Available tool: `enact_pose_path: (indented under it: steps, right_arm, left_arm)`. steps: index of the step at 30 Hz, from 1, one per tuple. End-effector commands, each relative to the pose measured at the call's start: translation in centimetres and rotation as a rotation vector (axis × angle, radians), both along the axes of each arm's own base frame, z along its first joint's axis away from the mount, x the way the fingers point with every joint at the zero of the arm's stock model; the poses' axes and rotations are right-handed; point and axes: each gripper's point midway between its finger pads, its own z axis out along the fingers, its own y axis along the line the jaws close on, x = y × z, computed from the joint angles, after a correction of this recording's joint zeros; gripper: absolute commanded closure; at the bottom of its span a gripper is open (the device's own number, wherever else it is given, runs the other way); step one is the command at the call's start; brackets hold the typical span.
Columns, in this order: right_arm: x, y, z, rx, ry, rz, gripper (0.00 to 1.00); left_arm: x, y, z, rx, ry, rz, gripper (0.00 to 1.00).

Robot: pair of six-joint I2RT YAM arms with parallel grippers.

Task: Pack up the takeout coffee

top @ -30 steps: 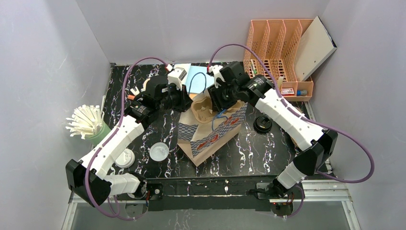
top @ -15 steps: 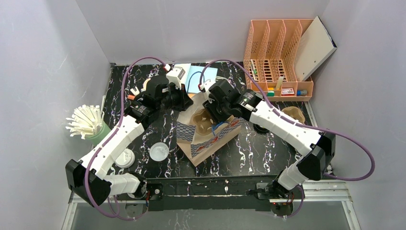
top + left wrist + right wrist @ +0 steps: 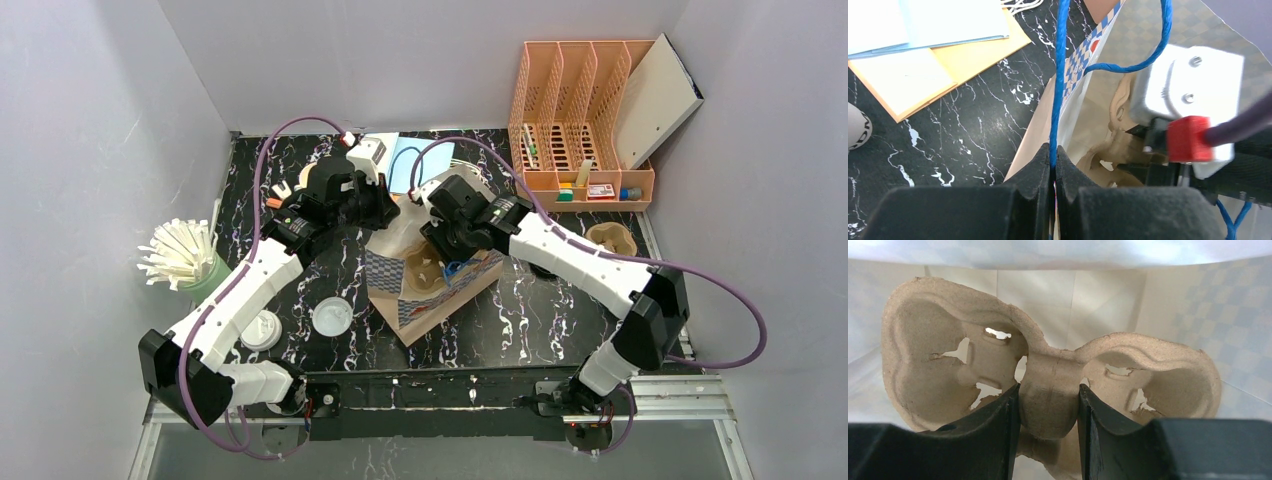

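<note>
Both are clenching: left gripper (image 3: 1053, 150) pinching the paper bag (image 3: 430, 300) by its blue handle (image 3: 1062, 65), right gripper (image 3: 1048, 395) grasping the cup carrier (image 3: 943, 350) inside that bag.

The paper bag (image 3: 435, 295) shows blue-and-white checks with red marks; its cord handle (image 3: 1060, 75) is blue. The pulp cup carrier (image 3: 1048, 385) is tan. The tabletop (image 3: 520, 320) is black with white veins.

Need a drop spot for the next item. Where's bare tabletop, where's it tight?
Free: marble front right, between paper bag and right arm; also the near strip in front of the bag. Tight: bag mouth, both arms over it; front left, around the white lids.
</note>
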Motion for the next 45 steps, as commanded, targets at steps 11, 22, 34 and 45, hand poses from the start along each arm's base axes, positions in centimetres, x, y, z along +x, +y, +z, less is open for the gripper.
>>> enact_pose_path:
  steps: [11,22,34,45]
  right_arm:
    - [-2.2,0.3,-4.5,-0.095,0.148,0.043,0.69]
    - [-3.5,-0.4,-7.8,-0.148,0.242,0.008,0.69]
    - [-3.4,-0.1,-10.1,-0.166,0.273,-0.022,0.65]
    - [-3.4,-0.1,-11.7,-0.162,0.267,-0.022,0.63]
  left_arm:
    - [1.3,0.6,2.0,0.030,-0.159,0.003,1.00]
    - [1.4,1.1,3.5,0.077,-0.293,-0.021,1.00]
    - [1.7,1.2,3.5,0.088,-0.323,-0.001,1.00]
    - [2.1,1.7,1.6,0.140,-0.308,0.016,1.00]
